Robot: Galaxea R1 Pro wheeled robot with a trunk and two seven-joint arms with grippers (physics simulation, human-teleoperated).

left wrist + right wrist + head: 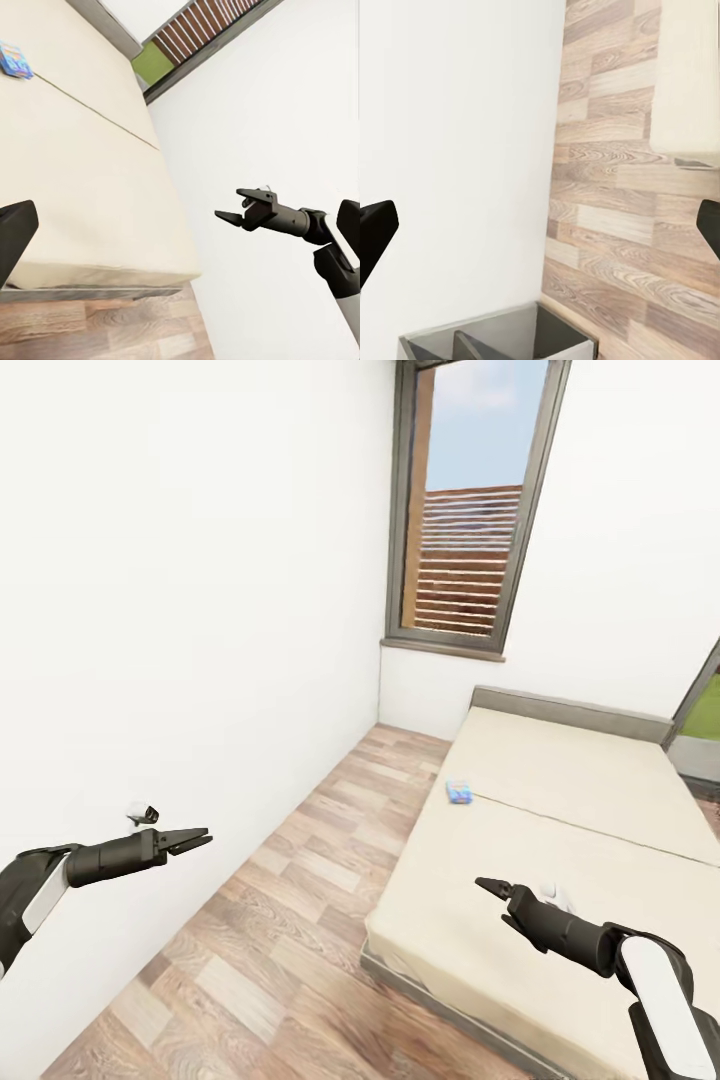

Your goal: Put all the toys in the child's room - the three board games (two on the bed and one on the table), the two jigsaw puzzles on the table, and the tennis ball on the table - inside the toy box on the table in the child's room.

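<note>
small blue board game [459, 792], unreadable print, on bed [560, 830]

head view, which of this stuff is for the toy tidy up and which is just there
For the job:
- small blue board game, lying on the bed
- bed, beige mattress on a grey frame
- left tool and right tool, both empty

Just there:
- window
- wood-plank floor
- white wall

Low beige-mattressed bed with grey frame [560, 830] at right, headboard at far end below white wall. Small blue printed game box [459, 792] on mattress near left edge. Wood-plank floor [270, 950] left of bed. Grey-framed window [465, 510] far, above floor strip.
</note>
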